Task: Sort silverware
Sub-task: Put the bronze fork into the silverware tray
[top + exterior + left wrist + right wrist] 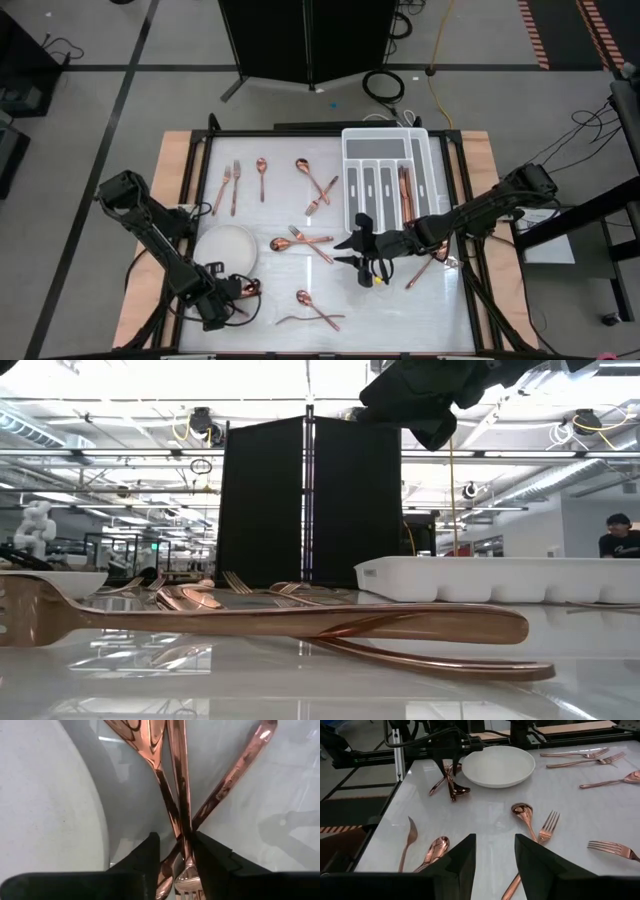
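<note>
Beside the plate (496, 766), crossed glossy copper silverware (449, 782)

Near table edge tight at left, open at right.
Plate (226, 247) and crossed silverware (246, 289) crowd the near-left corner; tray (387, 178) blocks the far-right; near-right corner bare.

Brightly lit from ceiling strip lights (150, 375); glare on glossy table (400, 310). Soft shadows beneath plate (497, 766). Blurred close-up fork (250, 622) in low view.
</note>
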